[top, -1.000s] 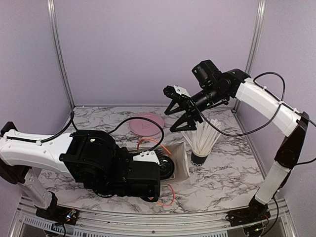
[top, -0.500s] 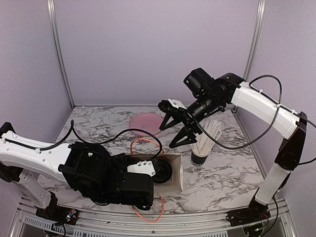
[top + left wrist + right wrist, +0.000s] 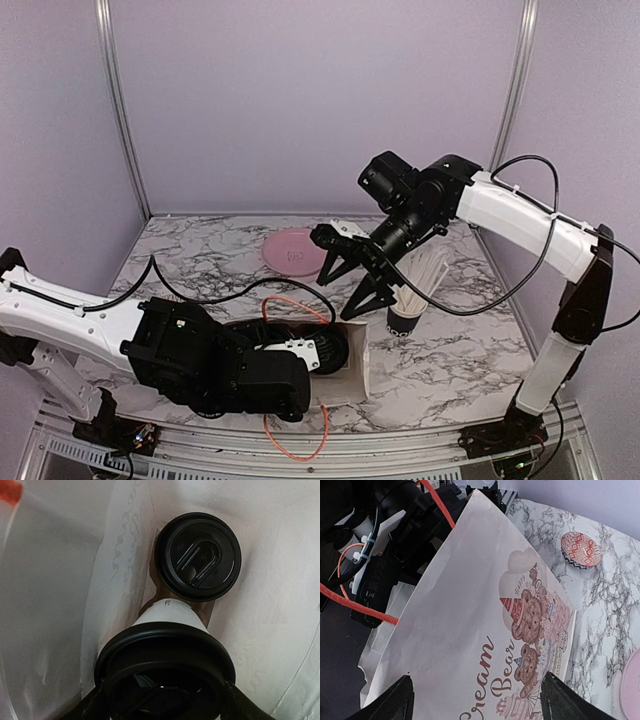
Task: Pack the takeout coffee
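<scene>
In the left wrist view my left gripper is inside a white paper bag, shut on a white takeout cup with a black lid. Its fingers flank the lid. A second cup with a black lid stands just beyond it in the bag. From above, the left gripper reaches into the bag from the left. My right gripper is open and empty, just above the bag's far edge. In the right wrist view the open right gripper hovers over the bag's printed side.
A black cup of white straws stands right of the bag, under the right wrist. A pink plate lies behind the bag. A small red patterned bowl sits on the marble table. An orange cord handle loops from each side of the bag.
The right gripper has come down and nearer, to the bag's far edge. The left arm has shifted with the cup, and the bag has moved toward the near edge.
</scene>
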Action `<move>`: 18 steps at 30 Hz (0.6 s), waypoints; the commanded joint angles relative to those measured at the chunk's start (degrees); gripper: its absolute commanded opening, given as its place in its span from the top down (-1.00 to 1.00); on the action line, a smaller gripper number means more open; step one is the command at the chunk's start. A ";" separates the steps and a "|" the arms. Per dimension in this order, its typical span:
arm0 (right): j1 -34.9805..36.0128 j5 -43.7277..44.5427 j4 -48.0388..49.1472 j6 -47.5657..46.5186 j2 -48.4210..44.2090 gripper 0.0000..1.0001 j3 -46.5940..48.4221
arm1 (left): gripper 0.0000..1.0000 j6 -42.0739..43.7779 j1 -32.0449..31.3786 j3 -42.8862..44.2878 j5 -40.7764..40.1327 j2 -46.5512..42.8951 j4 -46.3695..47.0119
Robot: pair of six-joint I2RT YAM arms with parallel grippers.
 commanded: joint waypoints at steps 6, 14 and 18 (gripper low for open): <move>-1.82 0.88 1.78 6.04 7.07 -0.69 13.53 | 0.09 3.55 0.48 -1.36 1.10 -2.06 -2.44; -1.18 13.07 13.16 18.69 16.58 -0.67 19.63 | 0.09 2.36 0.74 -4.23 -3.22 -2.09 -3.05; -0.60 18.72 18.99 26.94 22.73 -0.66 22.76 | 0.09 1.04 1.64 -6.14 -1.83 -2.77 -2.08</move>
